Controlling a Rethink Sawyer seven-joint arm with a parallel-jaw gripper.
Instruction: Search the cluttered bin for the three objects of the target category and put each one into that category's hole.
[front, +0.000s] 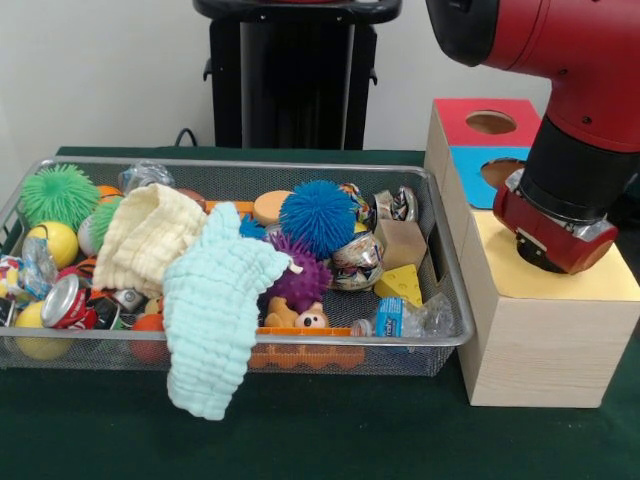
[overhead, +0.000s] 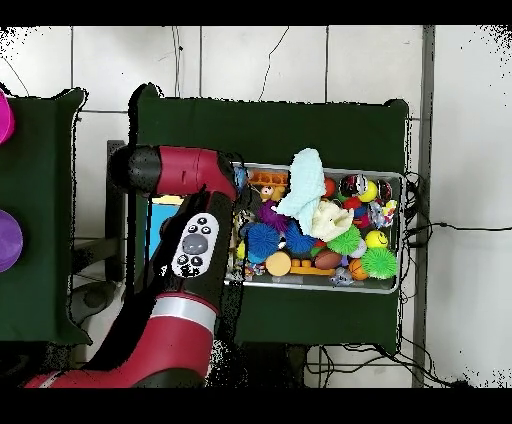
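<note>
The silver wire-mesh bin (front: 250, 166) lies on the green table, full of clutter. It also shows in the overhead view (overhead: 401, 232). The yellow-topped wooden box (front: 545, 335) stands right of it. The wrist end of my red and black arm (front: 555, 232) hangs low over this box's yellow top (front: 612, 281) and hides its hole. My gripper is hidden under the wrist, so its state cannot be seen. In the overhead view the arm (overhead: 195, 245) covers the boxes.
The bin holds a blue spiky ball (front: 318, 216), a purple one (front: 300, 276), a green one (front: 58, 195), a cream cloth (front: 150, 236), a mint cloth (front: 215, 300) draped over the front rim, a cheese wedge (front: 402, 284) and a crushed can (front: 68, 300). Red-topped (front: 462, 110) and blue-topped (front: 474, 162) boxes stand behind.
</note>
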